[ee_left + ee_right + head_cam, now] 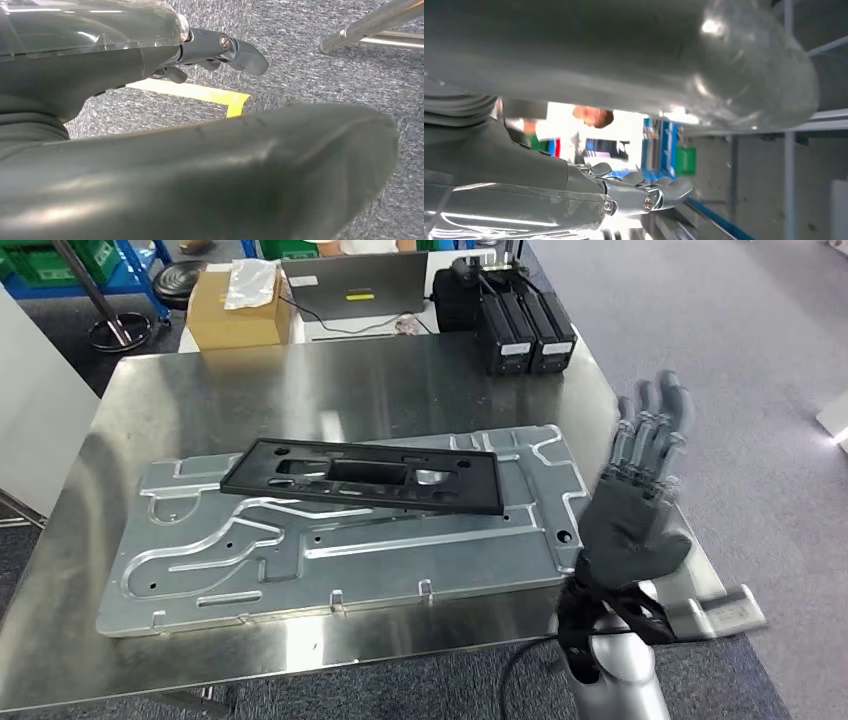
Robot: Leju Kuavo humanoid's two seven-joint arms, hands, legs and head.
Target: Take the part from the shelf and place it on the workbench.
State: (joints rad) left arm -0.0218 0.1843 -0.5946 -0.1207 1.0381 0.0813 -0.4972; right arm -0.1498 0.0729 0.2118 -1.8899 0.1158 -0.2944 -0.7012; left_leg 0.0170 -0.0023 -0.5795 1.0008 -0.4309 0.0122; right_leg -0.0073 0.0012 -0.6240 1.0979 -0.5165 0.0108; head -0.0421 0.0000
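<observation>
right hand (640,502) raised, fingers (655,425) spread (empty)

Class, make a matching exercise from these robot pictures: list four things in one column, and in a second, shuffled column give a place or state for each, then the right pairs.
Things:
1. black part
2. silver grooved plate
3. cardboard box
4. right robot hand

Places or states:
A. raised beside the workbench's right edge, fingers spread, holding nothing
B. lies flat on the steel workbench
C. rests on top of the grooved plate
D. stands beyond the workbench's far edge

Pairs: 1-C, 2-B, 3-D, 4-A
</observation>
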